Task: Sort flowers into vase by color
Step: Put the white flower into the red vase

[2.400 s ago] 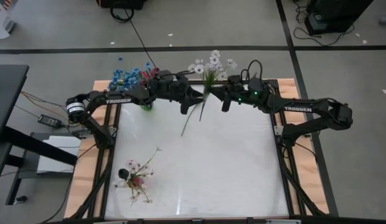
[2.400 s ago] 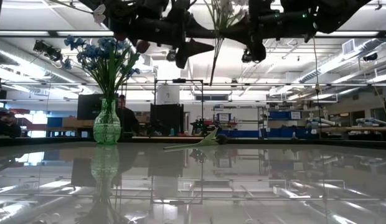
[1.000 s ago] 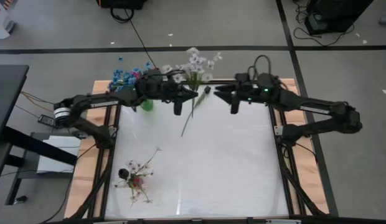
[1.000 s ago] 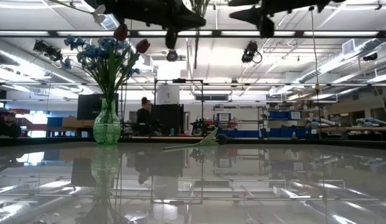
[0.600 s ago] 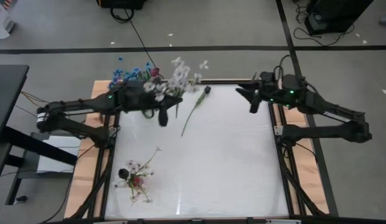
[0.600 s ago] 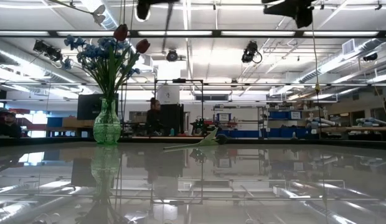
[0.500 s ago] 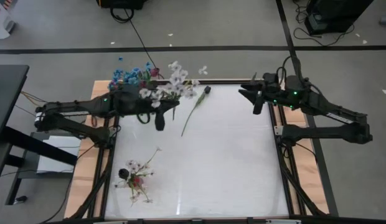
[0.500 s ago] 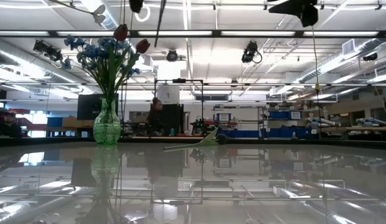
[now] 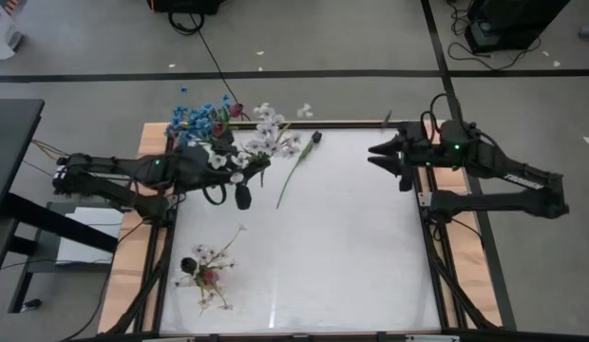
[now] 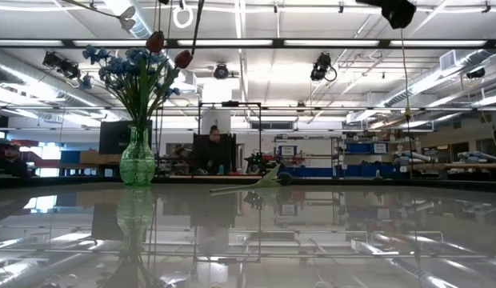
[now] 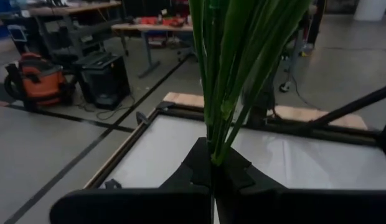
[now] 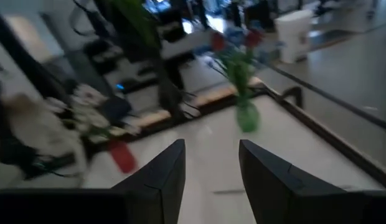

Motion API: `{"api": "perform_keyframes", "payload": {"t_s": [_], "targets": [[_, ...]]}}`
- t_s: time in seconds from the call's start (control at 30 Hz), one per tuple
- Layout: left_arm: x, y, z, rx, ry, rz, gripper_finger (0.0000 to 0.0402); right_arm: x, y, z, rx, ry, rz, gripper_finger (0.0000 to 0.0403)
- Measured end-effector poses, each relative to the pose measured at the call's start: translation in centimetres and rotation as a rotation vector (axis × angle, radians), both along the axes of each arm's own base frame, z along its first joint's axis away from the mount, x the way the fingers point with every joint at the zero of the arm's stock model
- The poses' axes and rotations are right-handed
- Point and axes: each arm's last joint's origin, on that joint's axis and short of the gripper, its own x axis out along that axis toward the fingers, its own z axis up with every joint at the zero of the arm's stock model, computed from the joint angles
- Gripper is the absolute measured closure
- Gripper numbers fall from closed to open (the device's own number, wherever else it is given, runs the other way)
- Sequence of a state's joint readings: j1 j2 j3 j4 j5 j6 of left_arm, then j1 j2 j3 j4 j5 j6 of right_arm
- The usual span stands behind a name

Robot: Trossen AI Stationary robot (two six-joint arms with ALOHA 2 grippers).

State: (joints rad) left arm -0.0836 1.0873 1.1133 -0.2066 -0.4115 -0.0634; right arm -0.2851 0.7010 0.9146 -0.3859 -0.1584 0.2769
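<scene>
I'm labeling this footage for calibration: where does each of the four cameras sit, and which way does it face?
High view: overhead, straight down on table; both arms show.
Low view: tabletop height, level toward the room; vase.
Left wrist view: on the left arm, past left gripper shut on white flowers.
Right wrist view: past open right gripper.
Shared: vase, low and right wrist views.

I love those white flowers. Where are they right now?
Seen from above, the white flowers are held up by the left gripper, beside the green vase at the table's far left.
</scene>
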Motion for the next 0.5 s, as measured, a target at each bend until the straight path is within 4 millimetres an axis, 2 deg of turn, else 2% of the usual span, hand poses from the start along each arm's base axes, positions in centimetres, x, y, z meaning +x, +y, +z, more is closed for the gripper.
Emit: {"api": "perform_keyframes", "payload": {"t_s": [0.2,0.33,0.5], "targets": [[-0.1,-0.7,0.2,0.002,-0.021,0.006,0.0400,0.1,1.6,0.6,0.016,-0.059,0.095,0.0246],[-0.1,-1.1,0.3,-0.001,-0.028,-0.012,0.0400,0.1,2.1,0.2,-0.062,-0.015,0.030,0.0245],[-0.3,-2.4,0.4,-0.007,-0.045,-0.040,0.0400,0.1,2.1,0.3,-0.053,-0.021,0.004,0.0245]]}}
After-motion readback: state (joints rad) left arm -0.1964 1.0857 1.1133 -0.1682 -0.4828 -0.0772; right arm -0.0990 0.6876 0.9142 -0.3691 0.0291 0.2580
